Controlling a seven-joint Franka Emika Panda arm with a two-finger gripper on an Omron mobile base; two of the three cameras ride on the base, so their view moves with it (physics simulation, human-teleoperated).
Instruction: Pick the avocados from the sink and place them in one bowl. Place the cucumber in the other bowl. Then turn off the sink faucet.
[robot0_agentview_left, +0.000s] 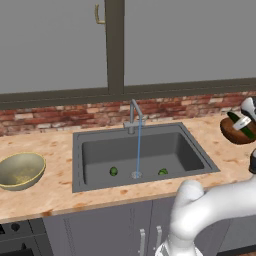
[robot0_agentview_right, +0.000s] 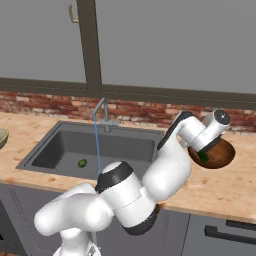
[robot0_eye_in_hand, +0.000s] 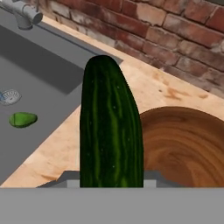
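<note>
- Avocados (robot0_agentview_left: 113, 171) lie on the floor of the sink (robot0_agentview_left: 80, 145), one left of the drain and the other (robot0_agentview_left: 163, 171) right of it, well apart; neither has gone to a bowl, so that part of the task looks undone.
- At the far left of the counter, well apart from the basin, the olive-yellow bowl (robot0_agentview_left: 20, 170) sits tipped slightly on its curved base, with nothing in it, presumably waiting for the two fruits.
- Behind the basin stands the sink faucet (robot0_agentview_left: 134, 116); a thin blue stream (robot0_agentview_left: 138, 150) falls from its spout to the drain, so the water is running and shutting it off looks like the last job.
- Right of the sink, near the brick backsplash, the dark brown bowl (robot0_agentview_right: 220, 156) rests on the counter as the likely target for the vegetable.
- In the hand view the cucumber (robot0_eye_in_hand: 110, 131) rises lengthwise from between the jaws, which pinch its middle; its tip points toward the sink's corner while the brown bowl's rim lies just beside it.
- From the right base view, the arm bends up from the base, folds at a dark elbow and reaches right, holding the gripper (robot0_agentview_right: 204, 153) tilted down over the brown bowl's near rim, a pose that suits lowering the cucumber inside.
</note>
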